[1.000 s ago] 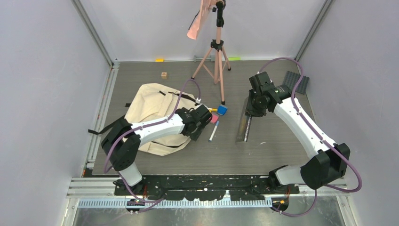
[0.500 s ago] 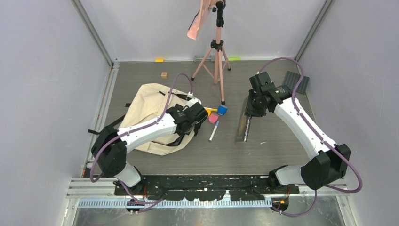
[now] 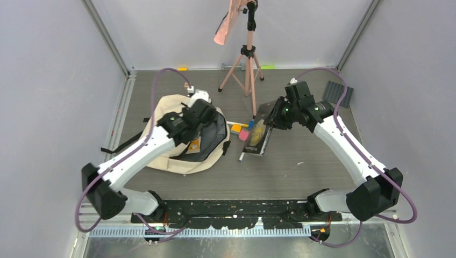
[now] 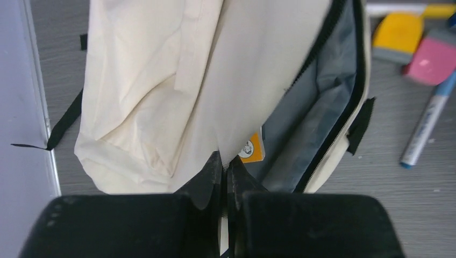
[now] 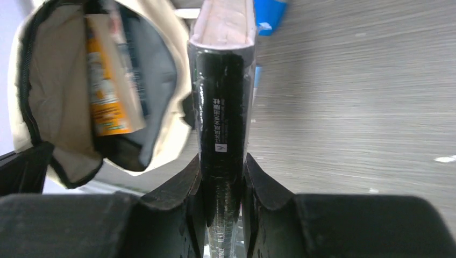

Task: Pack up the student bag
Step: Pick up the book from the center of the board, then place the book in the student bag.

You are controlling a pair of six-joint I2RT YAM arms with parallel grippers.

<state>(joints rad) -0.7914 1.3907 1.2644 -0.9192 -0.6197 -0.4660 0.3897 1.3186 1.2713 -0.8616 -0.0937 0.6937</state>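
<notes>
The student bag (image 3: 161, 121), beige canvas with black straps, lies left of centre with its mouth held open, so the dark grey lining (image 3: 214, 134) shows. My left gripper (image 3: 197, 109) is shut on the upper beige flap (image 4: 258, 70) and holds it up. An orange-covered booklet (image 4: 251, 149) sits inside the bag. My right gripper (image 5: 222, 167) is shut on a black book (image 5: 223, 102), spine towards the camera. The black book (image 3: 259, 134) hangs tilted just right of the bag's mouth (image 5: 70, 80).
A yellow block (image 3: 235, 128), a pink block (image 3: 243, 135) and a blue cube (image 5: 269, 13) lie between bag and book. A marker (image 4: 427, 126) lies near them. A pink tripod (image 3: 247, 70) stands behind, and a dark ribbed pad (image 3: 337, 92) lies at the back right.
My left gripper closed on the bag's flap and pulled it up and back, opening the bag. My right arm swung the black book left toward the bag, tilting it.
</notes>
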